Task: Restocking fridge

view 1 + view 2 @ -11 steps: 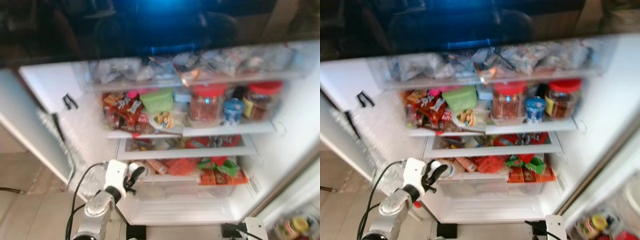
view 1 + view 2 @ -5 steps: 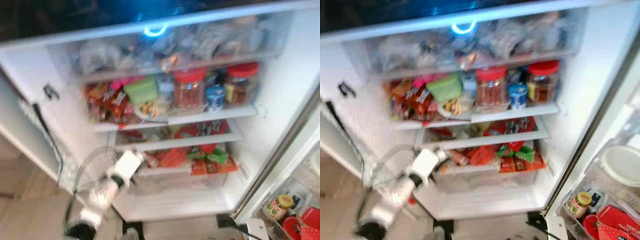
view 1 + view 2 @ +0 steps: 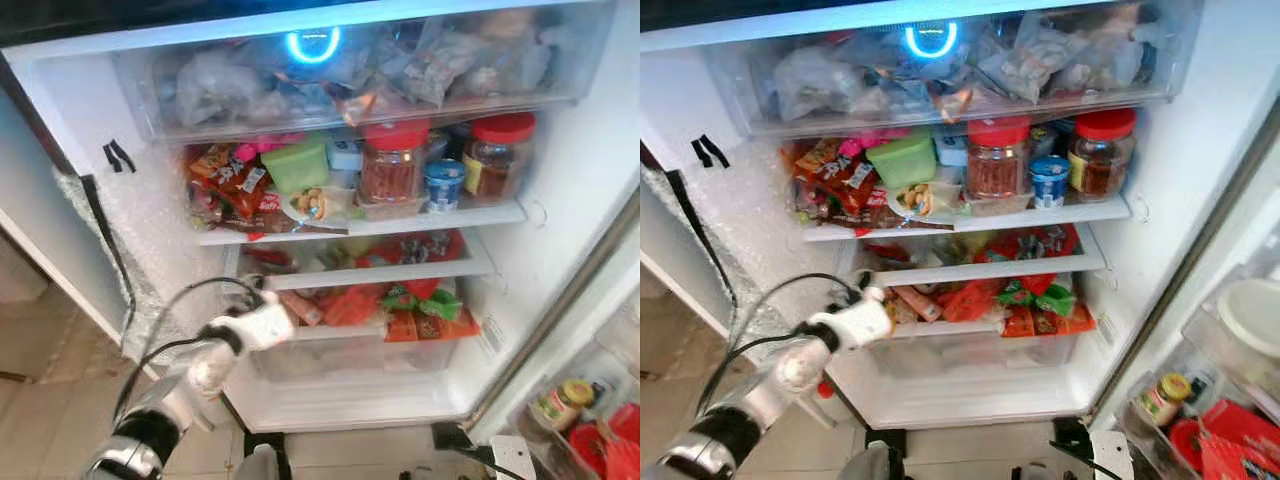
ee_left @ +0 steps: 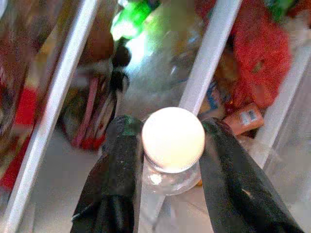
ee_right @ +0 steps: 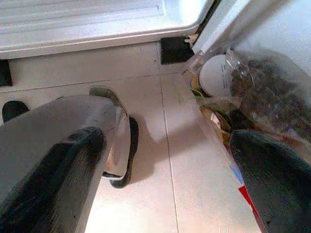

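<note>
Head views: left gripper point(image 3: 268, 322) is reaching into the open fridge point(image 3: 560, 200) at the lower shelf point(image 3: 380, 272). Left wrist: jaws are clamping a white-capped bottle point(image 4: 173, 145) by its neck. Right wrist: right gripper point(image 5: 165, 179) is hanging over the floor point(image 5: 160, 194), jaws wide apart, holding nothing.

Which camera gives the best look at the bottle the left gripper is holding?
The left wrist view: the bottle sits close up, its white cap and clear neck between the left gripper fingers. In the eye views the left gripper reaches toward the lower fridge shelf, and the bottle is too blurred to make out.
</note>
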`<state>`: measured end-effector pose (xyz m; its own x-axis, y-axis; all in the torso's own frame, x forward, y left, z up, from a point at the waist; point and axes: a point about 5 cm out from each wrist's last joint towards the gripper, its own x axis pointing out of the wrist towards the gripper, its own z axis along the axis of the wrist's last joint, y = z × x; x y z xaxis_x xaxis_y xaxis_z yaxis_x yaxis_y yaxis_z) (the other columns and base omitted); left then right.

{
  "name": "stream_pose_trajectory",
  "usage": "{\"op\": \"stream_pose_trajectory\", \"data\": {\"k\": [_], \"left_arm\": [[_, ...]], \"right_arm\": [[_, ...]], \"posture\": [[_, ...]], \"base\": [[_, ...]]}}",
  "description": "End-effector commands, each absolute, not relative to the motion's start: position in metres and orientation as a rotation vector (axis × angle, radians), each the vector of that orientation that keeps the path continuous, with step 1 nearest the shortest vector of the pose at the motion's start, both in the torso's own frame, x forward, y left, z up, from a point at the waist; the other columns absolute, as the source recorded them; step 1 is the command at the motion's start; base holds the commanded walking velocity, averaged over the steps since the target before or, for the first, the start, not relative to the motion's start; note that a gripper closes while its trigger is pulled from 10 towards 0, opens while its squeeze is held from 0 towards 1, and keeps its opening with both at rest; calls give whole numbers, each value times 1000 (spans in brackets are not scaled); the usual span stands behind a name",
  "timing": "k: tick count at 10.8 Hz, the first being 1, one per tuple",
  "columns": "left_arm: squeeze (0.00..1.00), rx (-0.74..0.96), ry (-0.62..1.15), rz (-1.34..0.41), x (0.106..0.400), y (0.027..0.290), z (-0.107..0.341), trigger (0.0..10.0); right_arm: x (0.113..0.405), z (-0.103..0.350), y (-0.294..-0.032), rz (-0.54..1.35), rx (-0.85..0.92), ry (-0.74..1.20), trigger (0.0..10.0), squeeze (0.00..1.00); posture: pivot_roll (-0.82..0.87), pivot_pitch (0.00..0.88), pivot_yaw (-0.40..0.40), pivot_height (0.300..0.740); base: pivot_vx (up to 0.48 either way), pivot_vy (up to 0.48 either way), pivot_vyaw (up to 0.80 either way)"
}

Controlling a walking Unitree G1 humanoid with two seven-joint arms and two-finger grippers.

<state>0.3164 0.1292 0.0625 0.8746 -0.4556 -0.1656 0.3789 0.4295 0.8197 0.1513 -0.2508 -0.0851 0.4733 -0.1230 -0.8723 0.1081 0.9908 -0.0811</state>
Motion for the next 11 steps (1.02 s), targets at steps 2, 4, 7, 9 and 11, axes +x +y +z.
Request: {"op": "stream_pose_trajectory", "data": {"k": [2, 4, 7, 9, 11], "left_arm": [[0, 1047, -136, -541, 321, 126, 67, 10000], [0, 1023, -123, -517, 322, 127, 66, 10000], [0, 1027, -136, -519, 323, 126, 65, 10000], [0, 1029, -138, -524, 324, 124, 65, 10000], [0, 1022, -131, -545, 323, 122, 63, 10000]], "right_arm": [[151, -86, -248, -147, 7, 1066, 10000, 0], [151, -86, -248, -147, 9, 1066, 10000, 0], [151, -86, -248, -142, 9, 1068, 10000, 0], [151, -86, -247, -142, 12, 1070, 10000, 0], [151, -86, -247, -134, 11, 1072, 10000, 0]], "posture": [[-86, 33, 88, 660], [-84, 34, 86, 660], [-85, 32, 88, 660], [-84, 32, 89, 660], [-84, 35, 89, 660]], "base": [[0, 0, 0], [129, 0, 0], [329, 0, 0], [332, 0, 0], [169, 0, 0]]}}
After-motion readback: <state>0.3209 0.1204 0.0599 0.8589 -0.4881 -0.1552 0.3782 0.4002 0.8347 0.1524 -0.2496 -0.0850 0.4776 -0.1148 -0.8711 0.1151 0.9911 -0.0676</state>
